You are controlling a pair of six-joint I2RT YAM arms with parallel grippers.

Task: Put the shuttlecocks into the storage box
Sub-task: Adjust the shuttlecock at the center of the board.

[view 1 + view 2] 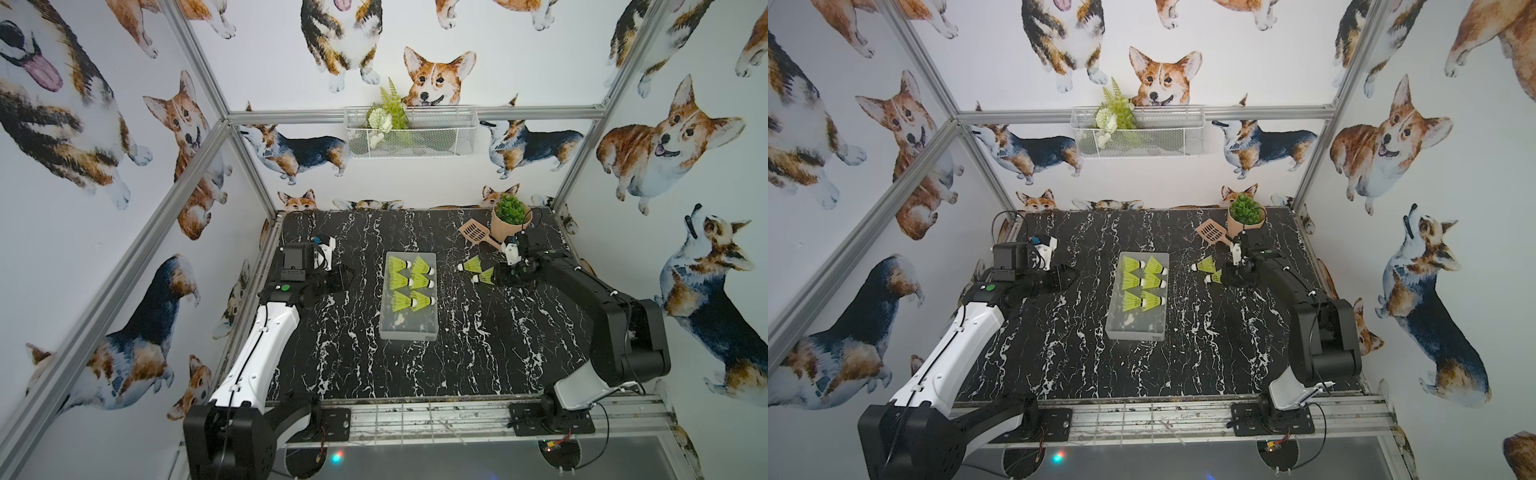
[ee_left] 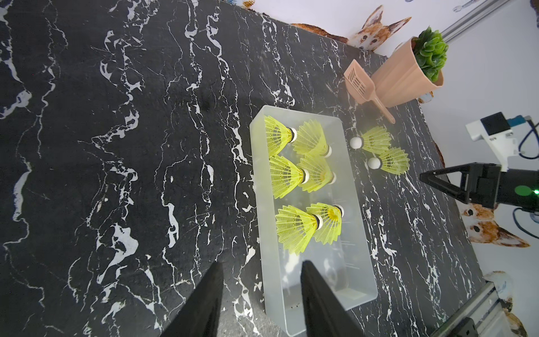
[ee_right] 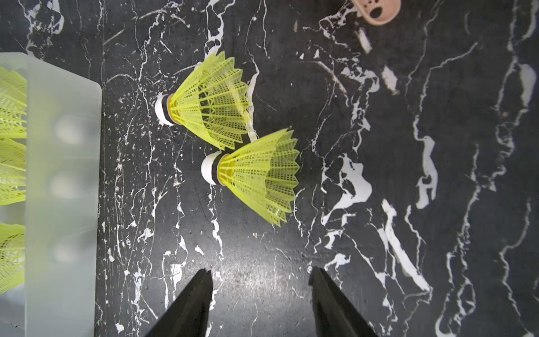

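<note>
Six shuttlecocks [image 1: 411, 282] are counted in the storage box [image 1: 409, 330]; two are left outside it.

The storage box is seen mid-table [image 1: 332, 361] in both top views, with its load lying in three pairs toward the far end and the near end bare. The loose pair [image 3: 233, 140] lies on the table on the robot's right side of the box, near but not touching it, skirts touching or nearly so, white tips pointed at the box. The right gripper [image 3: 259, 272] is held low just beside the loose pair, jaws apart, nothing between them. The left gripper [image 2: 261, 265] is parked well apart from the box, jaws also apart and empty. The task is judged about three-quarters done: two pick-and-place cycles are left, and room for both is seen at the bare end.
</note>
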